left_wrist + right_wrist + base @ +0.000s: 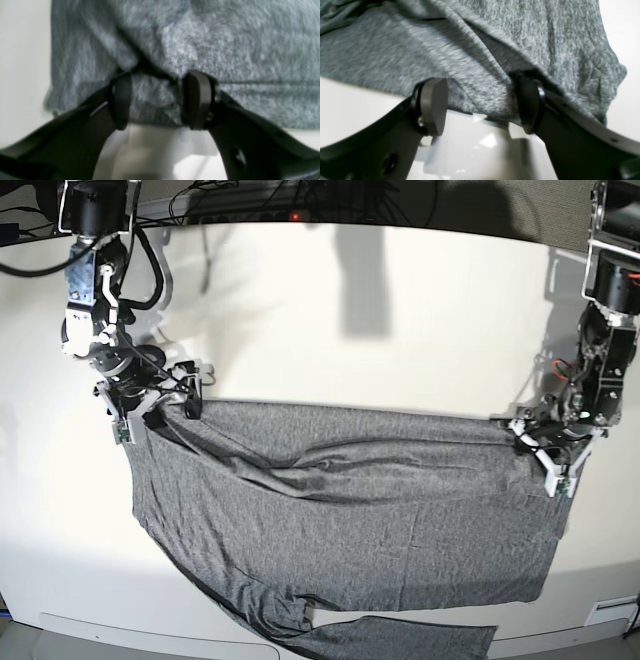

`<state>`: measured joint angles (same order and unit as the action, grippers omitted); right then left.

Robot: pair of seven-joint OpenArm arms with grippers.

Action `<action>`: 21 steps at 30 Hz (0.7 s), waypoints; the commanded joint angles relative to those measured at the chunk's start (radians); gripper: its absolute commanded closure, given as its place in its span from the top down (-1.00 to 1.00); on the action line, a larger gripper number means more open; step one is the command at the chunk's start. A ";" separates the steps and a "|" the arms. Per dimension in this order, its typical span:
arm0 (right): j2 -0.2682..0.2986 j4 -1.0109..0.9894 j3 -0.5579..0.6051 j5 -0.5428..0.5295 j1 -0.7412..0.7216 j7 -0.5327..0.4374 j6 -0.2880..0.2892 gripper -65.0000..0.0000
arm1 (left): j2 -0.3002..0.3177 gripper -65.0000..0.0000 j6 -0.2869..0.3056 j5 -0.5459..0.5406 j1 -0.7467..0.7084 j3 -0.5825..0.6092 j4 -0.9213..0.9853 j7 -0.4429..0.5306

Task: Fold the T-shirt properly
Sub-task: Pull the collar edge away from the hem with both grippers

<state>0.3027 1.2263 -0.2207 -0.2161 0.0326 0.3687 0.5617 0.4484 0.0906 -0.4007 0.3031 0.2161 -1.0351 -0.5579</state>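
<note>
The T-shirt (350, 510), heathered charcoal grey, lies spread wide and wrinkled on the white table (400, 310). My left gripper (548, 442) is at its far right corner. In the left wrist view its fingers (122, 100) stand apart astride the shirt's edge (200, 45), with fabric lying loose between them, so this gripper (155, 100) is open. My right gripper (160, 395) is at the far left corner. It (482, 105) is open too, its pads (433, 107) wide apart on either side of a fold of the shirt (445, 55).
A sleeve (400, 642) of the shirt trails along the table's front edge. Dark cables (300, 195) run behind the table's far edge. Bare white tabletop stretches beyond the shirt between the two arms.
</note>
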 commanded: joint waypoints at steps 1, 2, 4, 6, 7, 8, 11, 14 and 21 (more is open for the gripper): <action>0.011 -0.001 -0.001 0.037 0.002 0.068 -0.004 0.33 | 0.018 0.04 0.034 -0.026 0.016 -0.037 0.005 -0.016; 0.011 -0.001 -0.001 0.041 0.002 0.073 -0.004 0.33 | 0.018 0.04 0.073 -0.048 0.013 -0.065 0.013 -0.034; 0.011 -0.001 -0.001 0.041 0.002 0.082 -0.004 0.33 | 0.017 0.04 0.117 -0.058 -0.004 -0.103 0.013 -0.057; 0.011 -0.001 -0.001 0.041 0.002 0.085 -0.004 0.33 | 0.017 0.04 0.150 -0.075 -0.027 -0.112 0.013 -0.058; 0.011 -0.001 -0.001 0.040 0.002 0.088 -0.003 0.33 | 0.017 0.04 0.154 -0.092 -0.042 -0.112 0.012 -0.060; 0.011 0.000 -0.001 0.040 0.002 0.093 0.004 0.33 | 0.017 0.04 0.169 -0.113 -0.057 -0.112 0.012 -0.058; 0.011 0.016 -0.001 0.031 0.010 0.116 0.027 0.33 | 0.017 0.03 0.199 -0.136 -0.105 -0.112 0.009 -0.055; 0.016 0.054 -0.001 0.026 0.038 0.127 0.030 0.33 | 0.017 0.03 0.200 -0.131 -0.151 -0.112 0.005 -0.055; 0.056 0.177 -0.002 0.025 0.171 0.128 0.029 0.33 | 0.018 0.03 0.202 -0.124 -0.251 -0.112 -0.079 -0.072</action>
<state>0.3473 1.4048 -0.2207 -0.2111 0.1970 0.4389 0.5884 0.4683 0.2928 -0.5358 0.0761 0.0963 -1.1297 -0.4904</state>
